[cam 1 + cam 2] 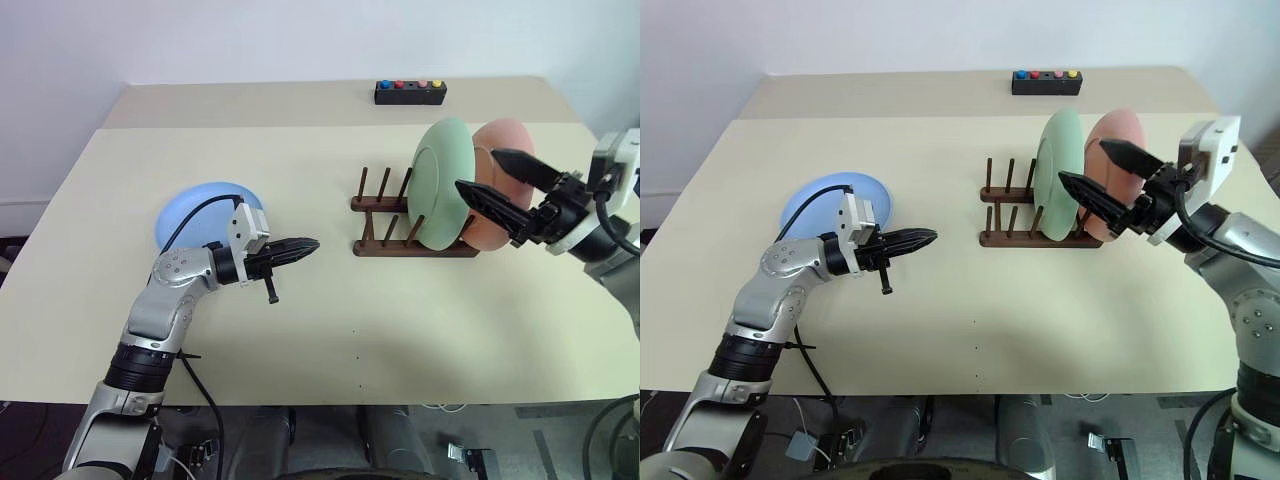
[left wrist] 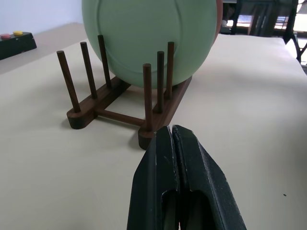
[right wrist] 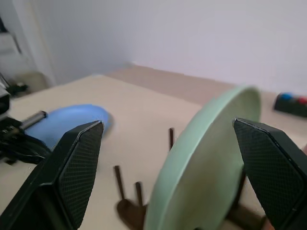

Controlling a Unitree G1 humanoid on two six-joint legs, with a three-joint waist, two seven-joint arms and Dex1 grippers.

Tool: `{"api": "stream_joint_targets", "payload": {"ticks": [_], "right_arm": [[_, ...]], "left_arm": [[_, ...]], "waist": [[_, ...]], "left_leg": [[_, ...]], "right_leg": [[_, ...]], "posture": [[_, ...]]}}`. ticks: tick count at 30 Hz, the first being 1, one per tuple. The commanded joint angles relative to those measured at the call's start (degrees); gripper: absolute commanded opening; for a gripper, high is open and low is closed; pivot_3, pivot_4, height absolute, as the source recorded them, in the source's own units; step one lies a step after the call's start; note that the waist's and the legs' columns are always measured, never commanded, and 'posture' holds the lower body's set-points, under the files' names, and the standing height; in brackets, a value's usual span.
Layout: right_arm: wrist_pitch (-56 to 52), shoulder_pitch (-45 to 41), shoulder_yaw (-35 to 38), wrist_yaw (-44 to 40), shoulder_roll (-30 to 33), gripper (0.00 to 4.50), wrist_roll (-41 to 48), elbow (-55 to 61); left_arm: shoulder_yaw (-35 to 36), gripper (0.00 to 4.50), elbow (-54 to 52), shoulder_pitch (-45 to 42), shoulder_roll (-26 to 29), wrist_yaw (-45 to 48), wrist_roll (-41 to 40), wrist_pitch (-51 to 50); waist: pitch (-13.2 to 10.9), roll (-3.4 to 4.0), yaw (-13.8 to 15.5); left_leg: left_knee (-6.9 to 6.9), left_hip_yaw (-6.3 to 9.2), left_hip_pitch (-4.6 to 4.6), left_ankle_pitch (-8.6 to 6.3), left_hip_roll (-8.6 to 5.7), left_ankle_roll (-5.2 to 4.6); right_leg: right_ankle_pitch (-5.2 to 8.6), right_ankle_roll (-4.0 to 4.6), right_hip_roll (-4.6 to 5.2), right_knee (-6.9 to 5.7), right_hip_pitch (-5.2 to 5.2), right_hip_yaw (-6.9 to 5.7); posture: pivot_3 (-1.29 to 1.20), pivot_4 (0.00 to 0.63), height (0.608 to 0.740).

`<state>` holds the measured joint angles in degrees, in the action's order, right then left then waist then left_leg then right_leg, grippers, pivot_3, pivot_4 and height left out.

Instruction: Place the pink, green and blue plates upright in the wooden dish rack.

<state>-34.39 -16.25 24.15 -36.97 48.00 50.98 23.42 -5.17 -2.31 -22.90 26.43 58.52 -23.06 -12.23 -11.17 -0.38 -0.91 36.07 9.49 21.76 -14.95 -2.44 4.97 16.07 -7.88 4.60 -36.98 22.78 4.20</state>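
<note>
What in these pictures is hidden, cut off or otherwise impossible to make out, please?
- Blue plate: its near side is covered by the left arm in the head views.
- Pink plate: mostly behind the green plate and the open right hand; its seat in the wooden dish rack is unseen.
- Button box: any markings are too small.

No readable text, label, brand, number or sign anywhere here: nothing legible on the plates, the rack, the button box or the arms.
</note>
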Motion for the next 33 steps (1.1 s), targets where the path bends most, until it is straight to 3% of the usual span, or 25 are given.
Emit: {"api": "stream_joint_targets", "payload": {"ticks": [1,5,8,14,16,25,29,33], "right_arm": [[1.04,-2.82,1.65,-1.36,2.76,4.39,0.51,4.93],[-0.56,-4.16,1.53,-2.88,4.35,4.39,3.49,7.86],[-2.25,-2.69,1.17,-5.23,5.26,4.50,7.00,10.59],[-2.61,0.95,-0.58,-8.77,7.03,4.50,5.73,13.92],[-1.87,1.99,-1.56,-9.83,7.63,4.50,3.74,14.27],[3.26,3.82,-5.58,-15.27,9.58,4.50,-5.04,14.85],[3.90,3.43,-6.01,-15.34,9.07,4.50,-5.82,14.85],[4.31,2.57,-6.08,-15.11,8.89,4.50,-5.92,15.21]], "left_arm": [[1.30,0.00,-1.13,-0.26,0.64,-0.44,-0.08,0.38],[3.41,0.00,0.45,-1.21,1.66,-1.73,-0.24,0.09],[7.07,0.78,2.57,-2.52,3.55,-3.36,-1.56,-2.35],[11.75,3.72,12.85,-8.64,8.80,-15.73,7.34,-1.60],[12.07,4.43,15.52,-10.49,10.89,-18.56,9.59,-3.30],[9.99,4.43,22.46,-21.09,17.05,-24.03,14.21,-25.45],[4.07,4.43,28.60,-25.10,20.54,-24.10,20.13,-32.13],[2.71,4.43,36.81,-28.87,19.12,-23.36,20.50,-38.00]], "waist": [[0.00,0.00,-0.02],[-0.02,-0.03,0.02],[-0.03,-0.06,0.09],[-0.07,-0.11,0.11],[-0.08,-0.13,0.11],[-0.12,-0.22,-0.08],[-0.15,-0.28,-0.31],[-0.15,-0.28,-0.23]], "left_leg": [[0.00,0.00,0.01,0.00,0.00,0.00],[-0.01,0.01,0.04,0.00,0.01,0.00],[0.02,0.03,0.07,0.00,0.01,0.00],[0.04,0.06,0.09,0.00,0.01,0.00],[0.03,0.06,0.09,0.00,0.01,0.00],[0.08,0.13,0.53,0.01,-0.01,0.02],[0.06,0.13,0.58,0.01,-0.02,0.02],[0.08,0.14,0.57,0.02,-0.03,0.03]], "right_leg": [[0.00,0.00,0.00,0.01,0.00,0.00],[0.00,0.00,0.00,0.01,0.03,-0.01],[0.00,0.00,0.00,0.02,0.03,-0.03],[0.00,0.00,0.01,0.02,0.04,-0.07],[0.00,0.00,0.01,0.03,0.04,-0.08],[-0.01,-0.02,0.00,-0.05,0.46,-0.15],[-0.01,-0.02,0.00,-0.09,0.55,-0.16],[-0.01,-0.01,0.00,-0.13,0.55,-0.17]], "posture": [[0.00,0.150,0.740],[0.00,0.150,0.740],[0.00,0.150,0.740],[0.00,0.150,0.740],[0.00,0.150,0.740],[0.00,0.150,0.740],[0.00,0.150,0.740],[0.00,0.150,0.740]]}}
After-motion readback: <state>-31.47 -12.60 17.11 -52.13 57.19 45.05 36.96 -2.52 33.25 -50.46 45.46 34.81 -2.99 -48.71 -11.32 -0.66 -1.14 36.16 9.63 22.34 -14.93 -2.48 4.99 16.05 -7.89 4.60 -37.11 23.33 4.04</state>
